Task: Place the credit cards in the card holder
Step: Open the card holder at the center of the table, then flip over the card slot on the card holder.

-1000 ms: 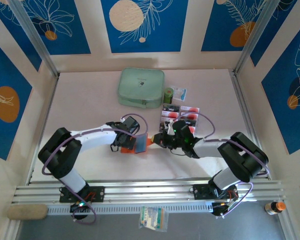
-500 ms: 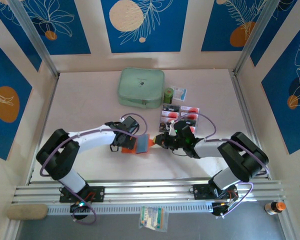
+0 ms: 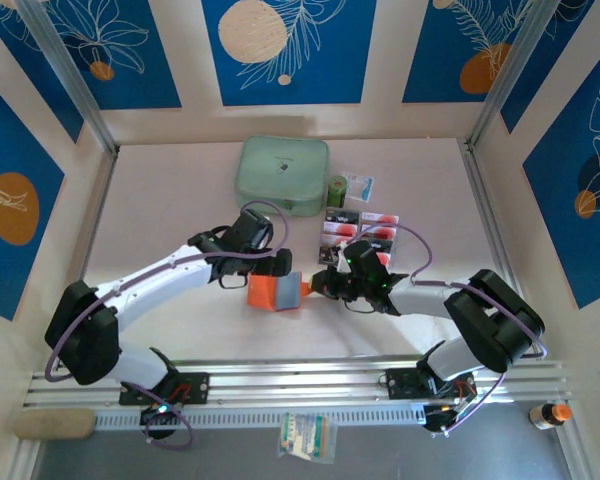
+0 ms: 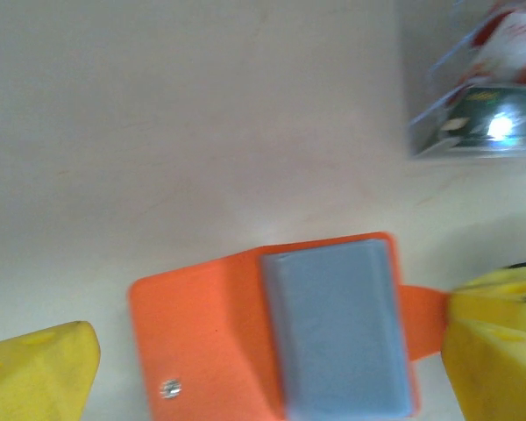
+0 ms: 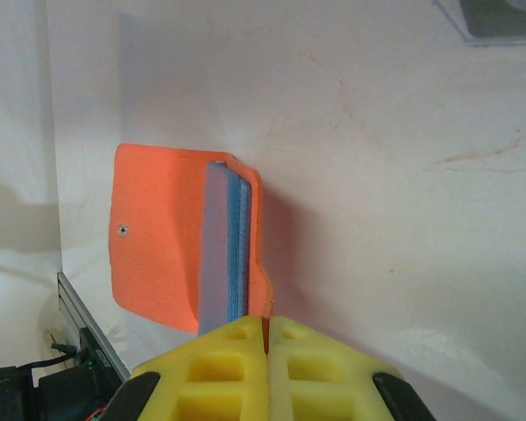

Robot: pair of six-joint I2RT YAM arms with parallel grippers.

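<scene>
ok so the card holder (image 3: 272, 294) is propped half open on the table, smack in the middle between the two arms, grey-blue pockets facing up; the right gripper (image 3: 318, 282) is pinched tight on its little snap tab; the left gripper (image 3: 268, 268) hangs just over the holder's far edge, jaws spread wide, nothing in them; the credit cards (image 3: 361, 227) sit in a clear tray (image 3: 398, 216) just behind the right gripper, near a mint-green zip case (image 3: 282, 176)

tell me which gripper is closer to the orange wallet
Right. The right gripper is shut on the tab of the orange wallet, on its right side. The left gripper is open at the wallet's far edge, holding nothing.
</scene>
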